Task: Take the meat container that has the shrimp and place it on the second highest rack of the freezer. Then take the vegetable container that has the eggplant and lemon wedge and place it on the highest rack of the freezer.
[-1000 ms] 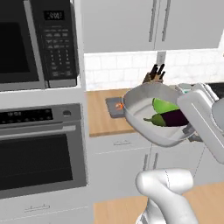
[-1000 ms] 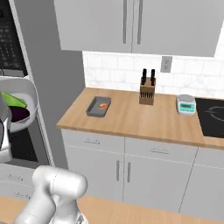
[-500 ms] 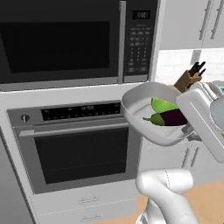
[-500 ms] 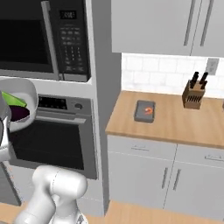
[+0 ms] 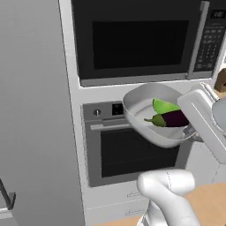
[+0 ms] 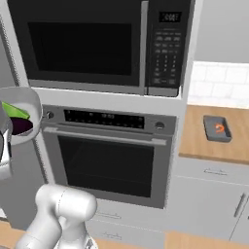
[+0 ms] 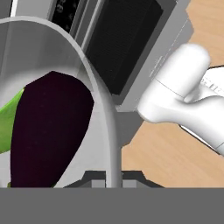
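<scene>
My gripper (image 7: 113,179) is shut on the rim of the vegetable container (image 5: 150,115), a pale oval bowl held in the air in front of the oven. In the bowl lie the dark-purple eggplant (image 5: 175,118) and the yellow-green lemon wedge (image 5: 165,106). The hand view shows the bowl rim (image 7: 101,105) between my fingertips, with the eggplant (image 7: 48,127) and lemon wedge (image 7: 8,124) close by. The meat container (image 6: 217,129), a dark tray with the orange shrimp (image 6: 220,128) in it, rests on the wooden counter at the right. The freezer (image 5: 31,110) stands at the left as a tall grey front, its door shut.
A black-glass oven (image 6: 109,158) with a bar handle sits under a built-in microwave (image 6: 97,44), straight ahead. The wooden counter (image 6: 194,141) over grey cabinets runs off to the right. A dark handle (image 5: 6,199) shows low on the grey unit.
The whole scene has slid right in both base views, so the base has driven left. The counter has left the centre and the grey unit has come in. The bowl stays in my grip.
</scene>
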